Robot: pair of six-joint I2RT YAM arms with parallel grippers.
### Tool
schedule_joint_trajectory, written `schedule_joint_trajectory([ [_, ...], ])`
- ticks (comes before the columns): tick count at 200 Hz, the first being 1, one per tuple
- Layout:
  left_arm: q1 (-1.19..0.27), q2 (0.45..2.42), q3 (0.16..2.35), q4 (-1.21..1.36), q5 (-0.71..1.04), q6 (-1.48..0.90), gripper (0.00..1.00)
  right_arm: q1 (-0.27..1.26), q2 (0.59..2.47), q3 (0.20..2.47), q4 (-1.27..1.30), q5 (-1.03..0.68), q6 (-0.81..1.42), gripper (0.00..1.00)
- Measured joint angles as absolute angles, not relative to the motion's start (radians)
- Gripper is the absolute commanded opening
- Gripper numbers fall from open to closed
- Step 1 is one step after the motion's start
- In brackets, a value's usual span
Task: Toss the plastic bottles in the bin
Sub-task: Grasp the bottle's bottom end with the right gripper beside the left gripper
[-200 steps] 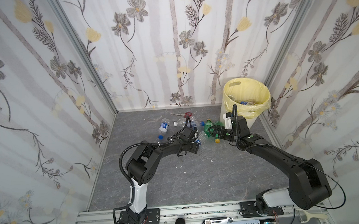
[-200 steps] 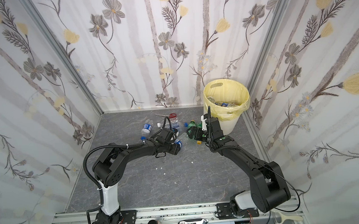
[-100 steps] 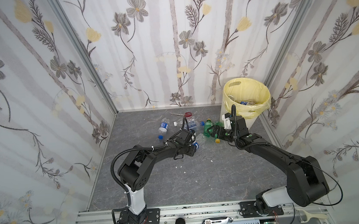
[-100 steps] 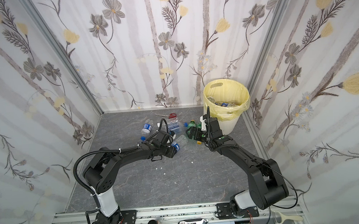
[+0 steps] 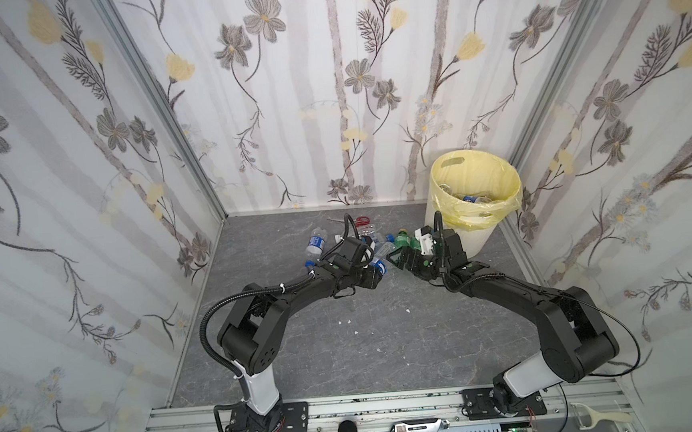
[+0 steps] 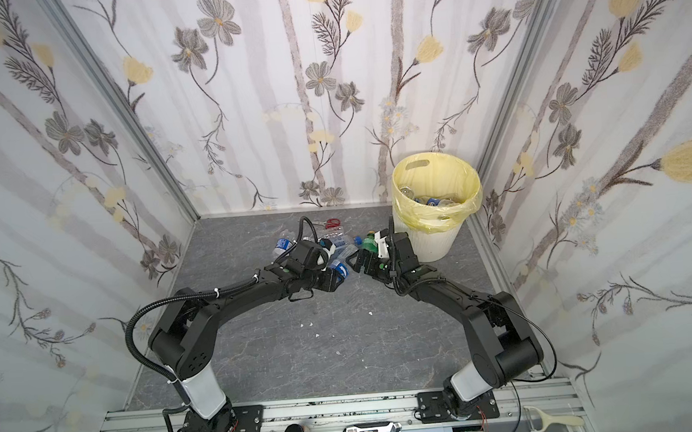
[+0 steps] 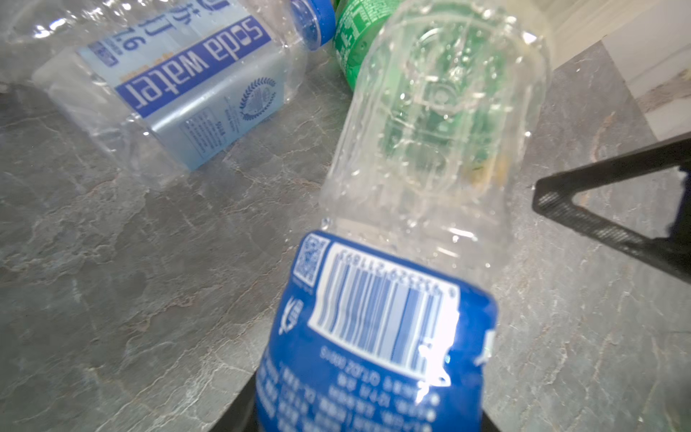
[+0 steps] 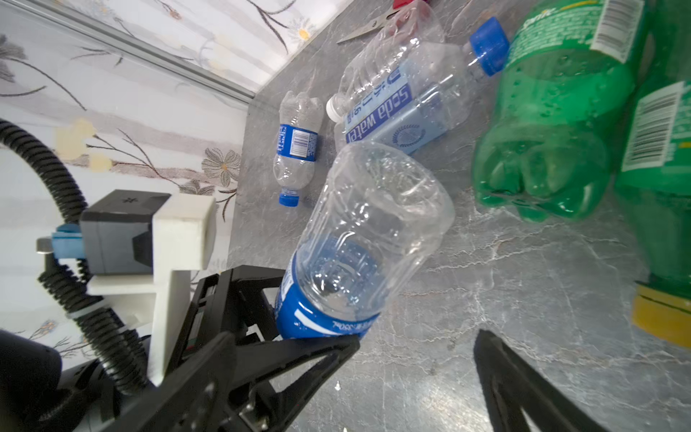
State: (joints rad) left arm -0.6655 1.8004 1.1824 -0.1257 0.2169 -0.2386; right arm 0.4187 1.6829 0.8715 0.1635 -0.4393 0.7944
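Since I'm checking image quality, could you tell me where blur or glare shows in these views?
Left wrist view: the held bottle is soft close up, with a white glare streak; right wrist view: mostly sharp; both top views: evenly lit.

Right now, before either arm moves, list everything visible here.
bin: one, white, yellow bag, far right.
binned bottles: several, clear, inside bin.
green bottles: two, green, near bin.
soda water bottle: one, clear, mid-pile.
white-capped bottle: one, clear, behind it.
small bottle: one, clear, blue label, left of pile.
scissors: one, red handles, behind pile.
held bottle: one, clear, blue label, in left gripper.
left gripper: one, black, shut on held bottle.
right gripper: one, black, open, facing it.
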Motion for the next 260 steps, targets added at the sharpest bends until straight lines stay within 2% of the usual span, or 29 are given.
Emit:
schedule_joint_trajectory([
  [26,-0.665,1.781,1.185,-0.125,0.25,-0.263,0.45,0.419,1.701,0.881,0.196,-0.447,0.823,0.98],
  [87,-0.679,1.747,1.183,-0.127,0.282,-0.289,0.45,0.419,1.767,0.883,0.291,-0.469,0.911,0.86],
  [146,-0.691,1.74,1.183,-0.125,0.3,-0.296,0.46,0.424,1.793,0.894,0.351,-0.492,0.968,0.69],
  [182,-0.693,1.74,1.183,-0.122,0.292,-0.296,0.52,0.424,1.792,0.9,0.353,-0.491,0.979,0.57],
  [260,-0.697,1.7,1.159,-0.127,0.287,-0.284,0.73,0.425,1.783,0.901,0.349,-0.47,0.96,0.51],
])
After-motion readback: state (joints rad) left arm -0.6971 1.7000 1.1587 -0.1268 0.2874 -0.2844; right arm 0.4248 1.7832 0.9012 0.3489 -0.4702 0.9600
